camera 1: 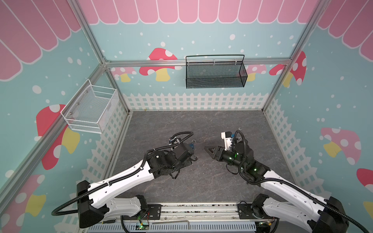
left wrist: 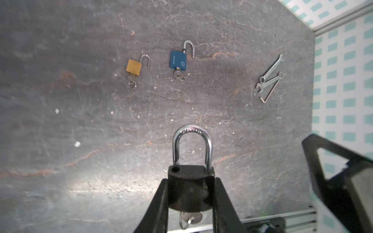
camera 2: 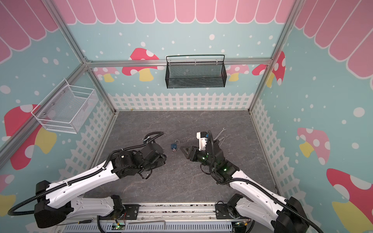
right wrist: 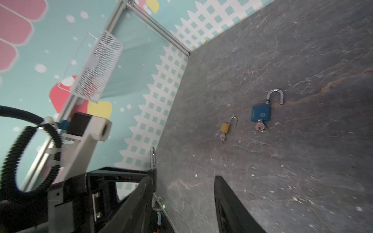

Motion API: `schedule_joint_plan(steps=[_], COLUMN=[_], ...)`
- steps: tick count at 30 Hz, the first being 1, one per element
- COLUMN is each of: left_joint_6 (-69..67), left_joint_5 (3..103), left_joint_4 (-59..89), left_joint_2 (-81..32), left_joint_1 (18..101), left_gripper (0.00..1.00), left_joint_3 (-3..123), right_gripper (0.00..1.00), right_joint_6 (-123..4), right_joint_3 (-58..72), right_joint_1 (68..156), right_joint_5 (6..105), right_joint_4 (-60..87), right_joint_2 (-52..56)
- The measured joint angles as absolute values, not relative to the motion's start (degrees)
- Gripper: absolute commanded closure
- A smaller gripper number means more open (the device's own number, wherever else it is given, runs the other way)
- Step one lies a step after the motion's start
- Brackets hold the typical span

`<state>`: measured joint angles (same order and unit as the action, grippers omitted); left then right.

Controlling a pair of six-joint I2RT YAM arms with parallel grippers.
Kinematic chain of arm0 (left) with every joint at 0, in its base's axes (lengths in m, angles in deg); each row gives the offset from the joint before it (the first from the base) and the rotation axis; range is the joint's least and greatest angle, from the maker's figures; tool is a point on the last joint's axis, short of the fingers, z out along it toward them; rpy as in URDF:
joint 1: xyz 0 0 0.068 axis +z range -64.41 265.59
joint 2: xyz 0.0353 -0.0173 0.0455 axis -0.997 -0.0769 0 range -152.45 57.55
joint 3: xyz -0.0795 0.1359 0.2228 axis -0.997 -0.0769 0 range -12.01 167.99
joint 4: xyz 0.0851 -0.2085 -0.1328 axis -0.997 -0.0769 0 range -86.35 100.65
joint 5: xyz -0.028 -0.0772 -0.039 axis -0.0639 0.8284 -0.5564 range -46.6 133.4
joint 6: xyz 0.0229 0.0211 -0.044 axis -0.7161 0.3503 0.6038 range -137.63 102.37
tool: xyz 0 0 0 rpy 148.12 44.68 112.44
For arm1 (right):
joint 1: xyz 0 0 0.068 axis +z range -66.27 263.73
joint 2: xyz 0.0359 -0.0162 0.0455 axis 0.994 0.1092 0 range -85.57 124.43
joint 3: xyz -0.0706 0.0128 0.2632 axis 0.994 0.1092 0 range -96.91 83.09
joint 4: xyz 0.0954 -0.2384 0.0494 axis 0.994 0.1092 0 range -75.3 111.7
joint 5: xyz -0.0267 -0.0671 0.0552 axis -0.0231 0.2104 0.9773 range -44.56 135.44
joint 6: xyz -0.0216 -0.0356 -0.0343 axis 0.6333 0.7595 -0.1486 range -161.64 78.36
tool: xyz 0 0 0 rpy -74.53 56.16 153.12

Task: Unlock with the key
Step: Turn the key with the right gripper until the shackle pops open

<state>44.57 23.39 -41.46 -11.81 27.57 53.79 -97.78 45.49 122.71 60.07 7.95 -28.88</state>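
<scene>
Dial laid on the grey table (camera 1: 201, 187) as in both top views, 12 at the back wall.

1. The left gripper (left wrist: 191, 181) sits near the hub, just toward 9 o'clock. Its jaws pinch the body of the black padlock (left wrist: 191, 171) from both sides. The shackle points away from the wrist, with one leg out and its hole in the body empty.
2. The key (left wrist: 191, 218), on its ring, hangs at the body's end opposite the shackle. That end is blurred; it is probably seated in the keyway.
3. The right gripper (camera 1: 209, 150) is at 3 o'clock of the left one, apart from lock and key. Its jaws are spread, nothing between them.
4. The blue padlock (camera 2: 174, 146) lies on the table about 12 o'clock of the hub, shackle open, key in.
5. The brass padlock (left wrist: 133, 67) lies just beside the blue one, not touching, shackle open, key in.
6. Two crossed wrenches (camera 2: 221, 134) and a hex key (left wrist: 267, 94) lie at 2 o'clock.
</scene>
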Motion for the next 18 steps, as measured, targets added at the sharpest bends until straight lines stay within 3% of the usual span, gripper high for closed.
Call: schedule_joint_plan(steps=[6, 13, 18], left_joint_6=[25.48, 3.67, -6.08], left_joint_5=[18.27, 18.29, 20.74], left_joint_4=[-31.15, -1.77, 12.70], left_joint_2=[-10.26, -4.73, -4.82], left_joint_1=[25.69, 25.54, 25.49], left_gripper=[1.00, 1.00, 1.00], left_joint_3=[44.96, 25.07, 22.07], right_gripper=[0.41, 0.39, 0.37], right_joint_6=[-85.70, -75.10, -70.44], right_joint_3=[38.93, 30.65, 24.05], right_joint_1=[119.57, 119.57, 120.27], right_joint_5=[64.42, 66.58, 65.82], right_joint_4=[21.31, 32.93, 39.23], right_joint_2=[-25.97, -22.54, -18.43])
